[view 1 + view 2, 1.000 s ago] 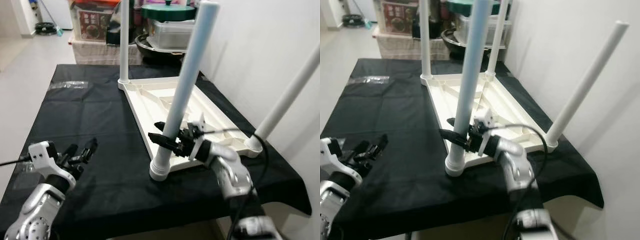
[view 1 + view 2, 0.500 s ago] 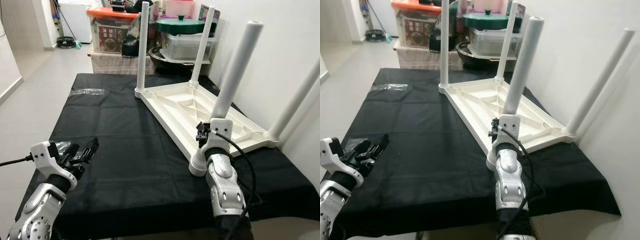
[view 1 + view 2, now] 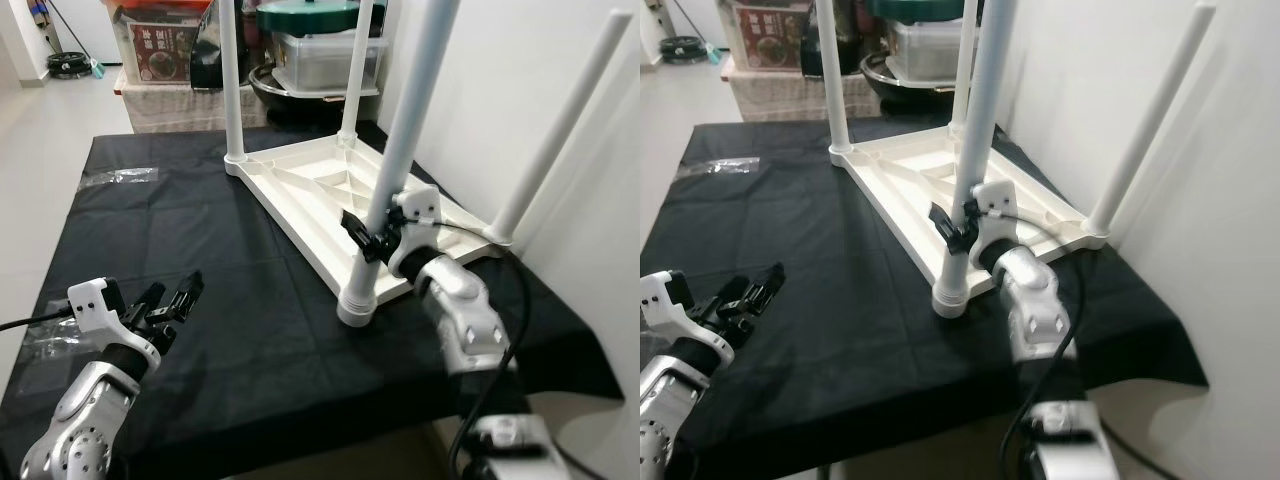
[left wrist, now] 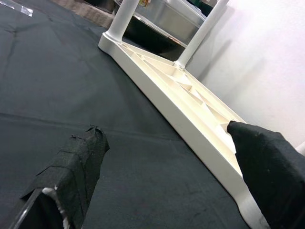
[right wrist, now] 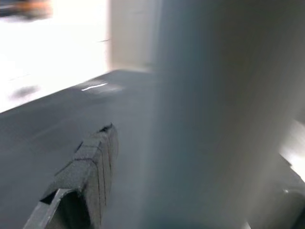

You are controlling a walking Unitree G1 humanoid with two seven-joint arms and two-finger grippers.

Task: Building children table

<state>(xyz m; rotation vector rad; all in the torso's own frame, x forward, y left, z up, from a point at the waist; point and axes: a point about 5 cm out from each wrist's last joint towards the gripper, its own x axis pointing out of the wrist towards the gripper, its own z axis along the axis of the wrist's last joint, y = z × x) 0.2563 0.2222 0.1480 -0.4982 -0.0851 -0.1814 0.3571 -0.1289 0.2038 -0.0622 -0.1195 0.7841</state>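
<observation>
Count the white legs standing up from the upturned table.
4: near leg by the right gripper, far-left leg, far-right leg, and one by the wall.

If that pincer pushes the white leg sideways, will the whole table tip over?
Probably not: the upside-down table lies flat and wide on the cloth. It looks like hollow plastic, so likely light; it may slide. The leg seems stiff in the right pincer.

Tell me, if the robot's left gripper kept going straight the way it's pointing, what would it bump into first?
Probably the upside-down white table. The left gripper hovers open above the black cloth, and its wrist view looks along the fingers toward the table's long edge. Depth is hard to judge, though.
</observation>
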